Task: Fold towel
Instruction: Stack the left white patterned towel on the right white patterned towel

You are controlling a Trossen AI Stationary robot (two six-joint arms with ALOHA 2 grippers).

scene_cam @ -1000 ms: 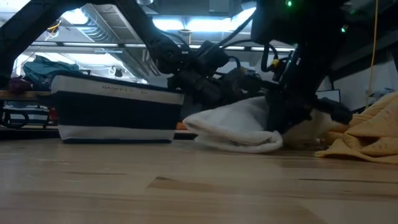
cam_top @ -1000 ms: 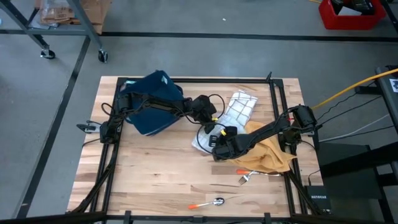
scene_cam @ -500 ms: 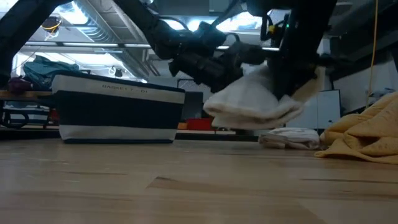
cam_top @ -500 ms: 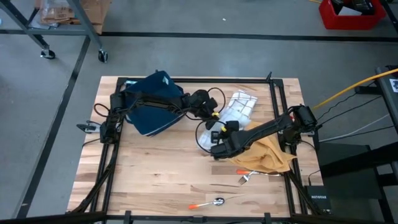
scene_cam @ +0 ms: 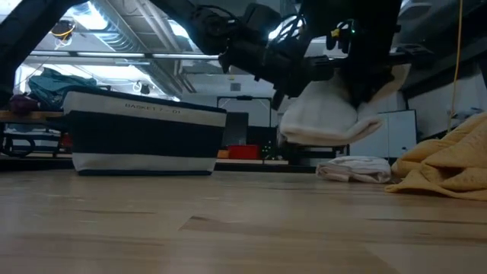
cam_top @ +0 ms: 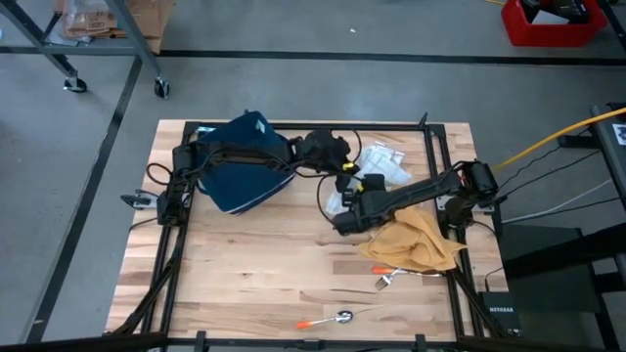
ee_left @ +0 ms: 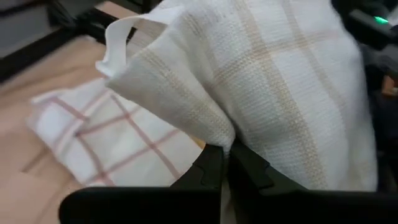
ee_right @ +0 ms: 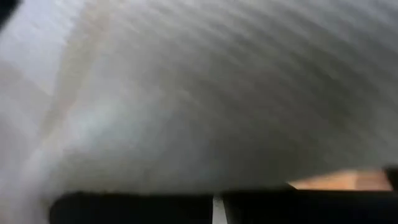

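High view: the dark blue basket point(cam_top: 240, 166) sits at the far left part of the wooden table point(cam_top: 245, 274). The left gripper point(cam_top: 337, 164) reaches past the basket's right side and the right gripper point(cam_top: 344, 217) sits just nearer than it; both meet at a white towel point(cam_top: 344, 196) bunched between them, to the right of the basket. A second, red-checked white cloth point(cam_top: 389, 164) lies further right of the basket, and a mustard cloth point(cam_top: 416, 242) is heaped beyond that, near the table's right frame. A fork point(cam_top: 384, 281) and a spoon point(cam_top: 337, 317) lie on the near part of the table, well apart from the basket. Low view: the towel point(scene_cam: 323, 114) hangs clear of the tabletop, to the right of the basket point(scene_cam: 144, 141), with the checked cloth point(scene_cam: 354, 169) lying flat below it. Left wrist view: the left gripper point(ee_left: 225, 163) is pinched tight on a fold of the towel point(ee_left: 267, 87), the checked cloth point(ee_left: 106, 143) lying on the table beneath. Right wrist view: the towel point(ee_right: 205, 106) fills the frame against the right gripper, its fingers closed down on the fabric.
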